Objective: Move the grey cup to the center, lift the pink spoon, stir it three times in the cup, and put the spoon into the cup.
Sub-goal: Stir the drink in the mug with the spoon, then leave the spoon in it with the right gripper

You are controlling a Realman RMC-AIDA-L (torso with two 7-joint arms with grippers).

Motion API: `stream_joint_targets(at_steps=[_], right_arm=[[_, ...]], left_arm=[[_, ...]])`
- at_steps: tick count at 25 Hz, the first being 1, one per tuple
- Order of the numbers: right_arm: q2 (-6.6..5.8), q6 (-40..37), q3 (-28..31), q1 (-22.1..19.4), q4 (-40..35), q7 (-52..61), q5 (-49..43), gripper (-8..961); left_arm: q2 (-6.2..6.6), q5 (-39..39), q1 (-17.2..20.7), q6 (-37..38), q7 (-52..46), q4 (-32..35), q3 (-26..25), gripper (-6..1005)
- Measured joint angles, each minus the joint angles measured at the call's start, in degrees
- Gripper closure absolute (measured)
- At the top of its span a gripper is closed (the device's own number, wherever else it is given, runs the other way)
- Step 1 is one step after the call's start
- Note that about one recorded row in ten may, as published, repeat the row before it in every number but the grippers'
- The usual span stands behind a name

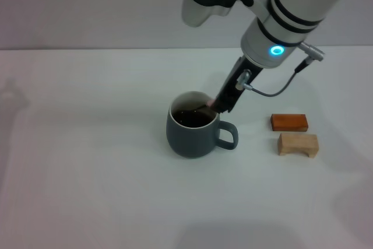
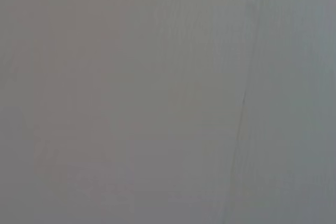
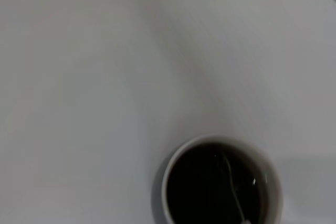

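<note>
Over the grey cup (image 1: pixel 192 135), right claw (image 1: pixel 220 105) pinches the pink spoon (image 1: pixel 207 107), dipped in dark liquid.

Grey cup (image 1: pixel 192 135): squat, blue-grey, white inside, dark liquid, upright mid-table, loop handle toward robot's right. Pink spoon (image 1: pixel 205 107): slanted over right rim, lower end dipped in liquid.

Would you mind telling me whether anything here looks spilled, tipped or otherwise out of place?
Nothing stands out. The grey cup stands upright, no liquid shows on the table, and the right gripper holds the pink spoon in it.
</note>
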Motion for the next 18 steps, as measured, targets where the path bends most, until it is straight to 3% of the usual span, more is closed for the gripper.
stream_joint_targets(at_steps=[12, 18], right_arm=[[0.27, -3.78, -0.83, 1.04, -1.29, 0.22, -0.95, 812], [0.29, -2.09, -1.72, 1.11, -1.06, 0.33, -1.26, 809]], left_arm=[[0.0, 0.25, -0.34, 0.0, -0.02, -0.15, 0.0, 1001], [-0.06, 0.25, -0.34, 0.0, -0.02, -0.15, 0.0, 1001]])
